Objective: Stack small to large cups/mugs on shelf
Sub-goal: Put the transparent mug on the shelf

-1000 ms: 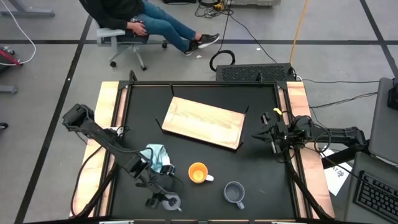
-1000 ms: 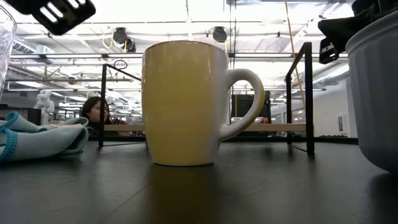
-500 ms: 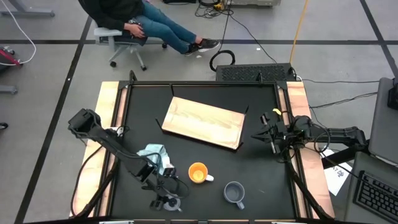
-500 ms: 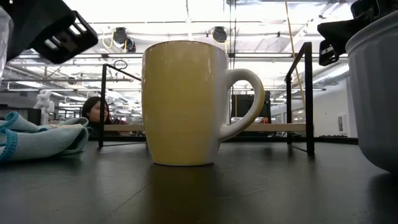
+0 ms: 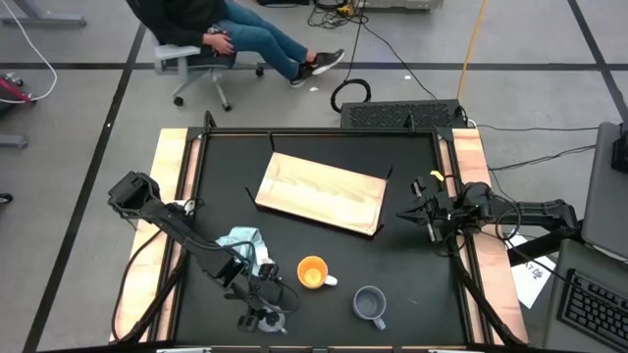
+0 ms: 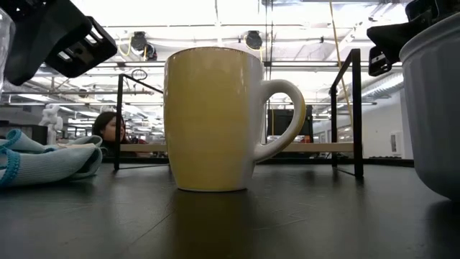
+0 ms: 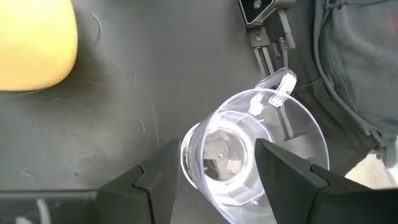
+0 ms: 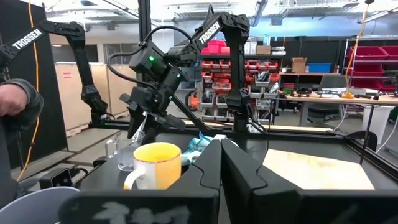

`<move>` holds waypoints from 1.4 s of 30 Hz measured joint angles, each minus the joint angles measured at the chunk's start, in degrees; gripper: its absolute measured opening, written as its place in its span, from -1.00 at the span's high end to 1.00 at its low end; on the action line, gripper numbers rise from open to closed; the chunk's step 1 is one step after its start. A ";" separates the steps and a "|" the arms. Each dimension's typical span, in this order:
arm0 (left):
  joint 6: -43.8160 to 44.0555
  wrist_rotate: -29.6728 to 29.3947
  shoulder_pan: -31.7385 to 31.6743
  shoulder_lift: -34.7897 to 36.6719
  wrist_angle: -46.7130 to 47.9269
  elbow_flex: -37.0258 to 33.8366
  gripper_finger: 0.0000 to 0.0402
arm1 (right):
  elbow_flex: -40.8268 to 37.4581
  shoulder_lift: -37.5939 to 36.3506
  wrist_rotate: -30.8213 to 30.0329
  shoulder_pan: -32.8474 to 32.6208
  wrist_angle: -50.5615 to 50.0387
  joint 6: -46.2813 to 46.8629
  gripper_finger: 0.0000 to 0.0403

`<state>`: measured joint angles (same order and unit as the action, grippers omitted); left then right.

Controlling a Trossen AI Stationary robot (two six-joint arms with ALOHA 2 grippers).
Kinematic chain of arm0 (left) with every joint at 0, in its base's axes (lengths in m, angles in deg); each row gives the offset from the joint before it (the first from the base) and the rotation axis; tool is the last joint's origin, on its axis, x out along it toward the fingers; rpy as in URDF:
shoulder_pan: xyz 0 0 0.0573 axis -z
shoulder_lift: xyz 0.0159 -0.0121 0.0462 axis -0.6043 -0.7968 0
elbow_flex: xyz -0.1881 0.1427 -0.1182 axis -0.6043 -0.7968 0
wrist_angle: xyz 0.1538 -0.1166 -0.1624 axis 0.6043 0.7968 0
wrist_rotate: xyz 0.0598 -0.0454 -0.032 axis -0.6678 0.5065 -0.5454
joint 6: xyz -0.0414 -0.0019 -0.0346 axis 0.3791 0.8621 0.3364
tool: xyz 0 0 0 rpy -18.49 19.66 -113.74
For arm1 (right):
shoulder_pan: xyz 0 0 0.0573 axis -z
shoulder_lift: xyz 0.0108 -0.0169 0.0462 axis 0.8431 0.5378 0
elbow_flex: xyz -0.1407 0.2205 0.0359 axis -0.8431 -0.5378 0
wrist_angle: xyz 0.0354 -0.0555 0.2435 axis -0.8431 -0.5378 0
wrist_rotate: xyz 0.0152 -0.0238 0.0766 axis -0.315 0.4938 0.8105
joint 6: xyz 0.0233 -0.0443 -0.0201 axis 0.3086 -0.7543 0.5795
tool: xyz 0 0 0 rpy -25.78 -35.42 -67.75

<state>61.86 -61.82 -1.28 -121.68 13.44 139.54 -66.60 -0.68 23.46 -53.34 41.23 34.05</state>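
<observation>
With the left pincer (image 7: 211, 171) spread wide astride the wall of the small clear glass cup (image 7: 249, 155) at the desk's near left edge, an off-centre squeeze could tip it; the right pincer (image 5: 420, 210) waits clenched.

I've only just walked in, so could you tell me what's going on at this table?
The left gripper is open, its fingers one inside and one outside the small clear glass cup near the table's front edge. The orange mug and grey-blue mug stand nearby, untouched. The wooden shelf is bare. The right gripper waits shut at the right side.
</observation>
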 joint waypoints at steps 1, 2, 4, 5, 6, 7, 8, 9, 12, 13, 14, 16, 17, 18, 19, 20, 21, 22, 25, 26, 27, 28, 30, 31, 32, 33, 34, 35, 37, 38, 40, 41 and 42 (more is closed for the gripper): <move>0.00 -0.05 0.00 0.00 -0.06 0.00 -0.04 | 0.01 0.00 0.00 0.01 -0.05 0.01 1.00; -0.02 -0.05 0.01 0.00 -0.05 0.00 -0.03 | 0.01 0.00 0.00 0.01 -0.09 0.02 1.00; -0.11 -0.05 0.00 0.00 -0.02 0.00 0.01 | 0.01 0.00 0.00 0.01 -0.11 0.02 1.00; -0.11 -0.06 0.00 0.00 -0.04 0.00 0.04 | 0.00 0.00 0.00 0.01 -0.11 0.04 1.00; -0.11 -0.07 0.00 0.00 -0.04 0.00 0.08 | 0.00 0.00 0.00 -0.01 -0.11 0.04 1.00; -0.18 -0.11 0.00 0.00 -0.02 0.00 0.13 | 0.01 0.00 0.00 0.01 -0.11 0.04 1.00; -0.35 -0.44 0.00 0.00 -0.03 0.00 0.18 | 0.01 0.00 0.00 0.01 -0.11 0.04 1.00; -0.39 -0.91 0.02 0.00 -0.04 0.00 0.23 | 0.00 0.00 0.00 0.01 -0.12 0.04 1.00; -0.46 -1.22 0.00 0.00 -0.04 0.00 0.36 | 0.00 0.00 0.00 -0.01 -0.13 0.05 1.00; -0.48 -1.23 0.00 0.00 -0.04 0.00 0.40 | -0.01 0.00 0.00 0.01 -0.13 0.05 1.00; -0.48 -1.27 0.00 0.00 -0.04 0.00 0.44 | 0.00 0.00 0.00 0.00 -0.14 0.05 1.00; -0.50 -1.30 0.01 0.00 -0.04 0.00 0.51 | 0.01 0.00 0.00 -0.01 -0.15 0.06 1.00; -0.52 -1.31 0.01 0.00 -0.04 0.00 0.54 | 0.00 0.00 0.00 0.01 -0.15 0.06 1.00; -0.59 -1.32 0.01 0.00 -0.05 0.00 0.57 | 0.00 0.00 0.00 0.00 -0.15 0.07 1.00; -0.79 -1.30 0.02 0.00 -0.05 0.00 0.61 | 0.00 0.00 0.00 0.00 -0.15 0.07 1.00; -1.22 -1.30 0.00 0.00 -0.05 0.00 0.64 | 0.00 0.00 0.00 -0.01 -0.15 0.07 1.00; -1.44 -1.28 0.02 0.00 -0.05 0.00 0.68 | 0.01 0.00 0.00 0.01 -0.15 0.07 1.00; -1.72 -1.26 0.02 0.00 -0.06 0.00 0.72 | 0.01 0.00 0.00 -0.01 -0.17 0.07 1.00; -2.96 -1.23 0.01 0.00 -0.11 0.00 0.88 | 0.01 0.00 0.00 0.01 -0.22 0.07 1.00; -3.30 -1.21 0.01 0.00 -0.12 0.00 0.94 | -0.01 0.00 0.00 0.01 -0.22 0.07 1.00; -3.51 -1.19 0.02 0.00 -0.15 0.00 0.96 | 0.01 0.00 0.00 0.01 -0.22 0.07 1.00; -3.63 -1.28 0.00 0.00 -0.13 0.00 0.96 | 0.00 0.00 0.00 0.00 -0.24 0.07 1.00; -4.80 -2.02 0.02 0.00 -0.15 0.00 0.96 | 0.01 0.00 0.00 -0.01 -0.37 0.08 1.00; -5.61 -2.02 0.02 0.00 -0.15 0.00 0.97 | -0.01 0.02 0.00 0.00 -0.46 0.08 1.00; -6.40 -2.00 0.02 0.00 -0.15 0.00 0.98 | -0.01 0.02 0.00 0.01 -0.60 0.08 1.00; -6.92 -2.02 0.02 0.00 -0.15 0.00 0.98 | 0.01 0.02 0.00 -0.01 -0.80 0.09 1.00; -7.44 -2.21 0.02 0.00 -0.15 0.00 0.98 | -0.01 0.02 0.00 0.01 -0.99 0.08 1.00; -8.07 -2.83 0.04 0.08 -0.11 0.00 0.98 | 0.01 0.02 0.00 0.01 -1.24 0.09 1.00; -9.20 -3.40 0.22 0.31 -0.13 0.00 0.98 | 0.01 0.02 0.00 0.00 -1.50 0.09 1.00; -9.88 -3.52 0.22 0.35 -0.19 0.02 0.98 | 0.01 0.02 0.00 0.01 -1.59 0.07 1.00; -11.00 -3.84 0.31 0.96 0.62 0.02 0.99 | -0.01 0.02 0.02 0.00 -1.64 0.07 1.00; -11.09 -4.37 0.39 1.33 0.66 0.02 0.99 | 0.00 0.02 0.01 -0.01 -1.62 0.08 1.00; -11.27 -4.62 0.44 1.63 0.45 0.03 0.99 | 0.01 0.02 0.02 0.00 -1.63 0.09 1.00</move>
<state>50.59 -66.44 -0.84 -120.05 13.89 139.57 -66.59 -0.66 23.48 -53.34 39.60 34.13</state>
